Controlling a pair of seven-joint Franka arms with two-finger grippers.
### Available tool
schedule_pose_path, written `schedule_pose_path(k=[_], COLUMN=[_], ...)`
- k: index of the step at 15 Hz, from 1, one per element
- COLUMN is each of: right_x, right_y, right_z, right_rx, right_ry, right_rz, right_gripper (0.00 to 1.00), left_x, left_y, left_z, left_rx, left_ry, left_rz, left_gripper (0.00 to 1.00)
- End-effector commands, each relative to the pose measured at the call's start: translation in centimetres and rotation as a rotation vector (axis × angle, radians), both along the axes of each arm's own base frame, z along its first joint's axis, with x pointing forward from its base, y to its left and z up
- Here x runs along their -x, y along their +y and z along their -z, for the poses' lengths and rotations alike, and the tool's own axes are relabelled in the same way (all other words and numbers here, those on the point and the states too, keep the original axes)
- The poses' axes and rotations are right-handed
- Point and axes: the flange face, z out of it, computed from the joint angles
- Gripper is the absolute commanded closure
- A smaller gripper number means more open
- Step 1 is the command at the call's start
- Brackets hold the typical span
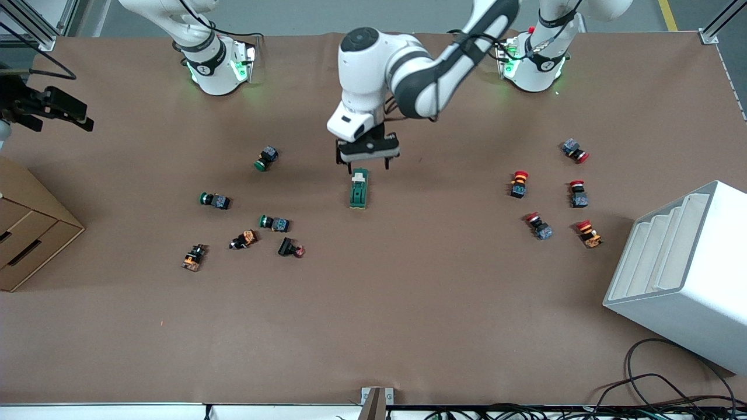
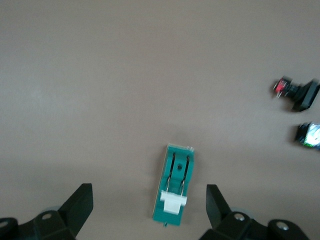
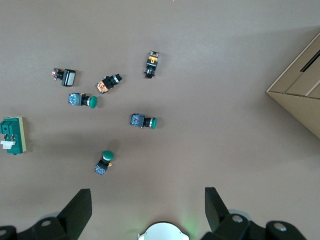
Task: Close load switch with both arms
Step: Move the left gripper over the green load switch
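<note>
The load switch is a dark-green block with a white sliding piece at the end that points toward the arms' bases. It lies flat in the middle of the table. My left gripper hovers open over that white end; the left wrist view shows the switch between and below the spread fingers, untouched, with the left gripper empty. My right gripper is open and empty, high in front of its own arm's base, with the switch far from it. The right gripper is at the left edge of the front view.
Green and orange push buttons lie scattered toward the right arm's end of the switch. Red push buttons lie toward the left arm's end. A white stepped rack and a cardboard box stand at the table's ends.
</note>
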Motion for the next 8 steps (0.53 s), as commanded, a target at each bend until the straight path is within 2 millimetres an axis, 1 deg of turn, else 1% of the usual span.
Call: schedule_pose_path(k=[1,2,3,5,6,7,8], right_x=[-1.0,-1.4,-2.3,-4.3,-5.7,-6.6,-6.8], right_y=[-0.8,-0.8,-0.9,-1.1,-1.4,-2.3,-3.2], right_z=[0.1,0.6,2.0,5.7,7.7,8.5,8.8], right_rx=[0.004,0.006,0.005,0.007,0.008,0.006,0.004], right_ry=[-0.002,0.003,0.026,0.086,0.095,0.095,0.089], right_rz=[0.003,0.003,0.005,0.006,0.009,0.023,0.039], right_gripper=[0.00,0.00,0.00,0.00,0.00,0.00,0.00], left_x=[4.3,6.1,7.5,11.0,12.3,12.6,13.6], left_y=[-0.8,-1.2,-1.8,-3.1,-3.0,-2.6,-2.6], left_z=[3.7,5.0,6.7,8.9,10.3,11.7,13.1], left_rx=[-0.046,-0.060,-0.071,-0.069,-0.074,-0.082,-0.080], left_ry=[-0.072,-0.101,-0.128,-0.190,-0.221,-0.261,-0.293], left_rz=[0.008,0.019,0.029,0.047,0.054,0.073,0.091], left_gripper=[0.00,0.00,0.00,0.00,0.00,0.00,0.00])
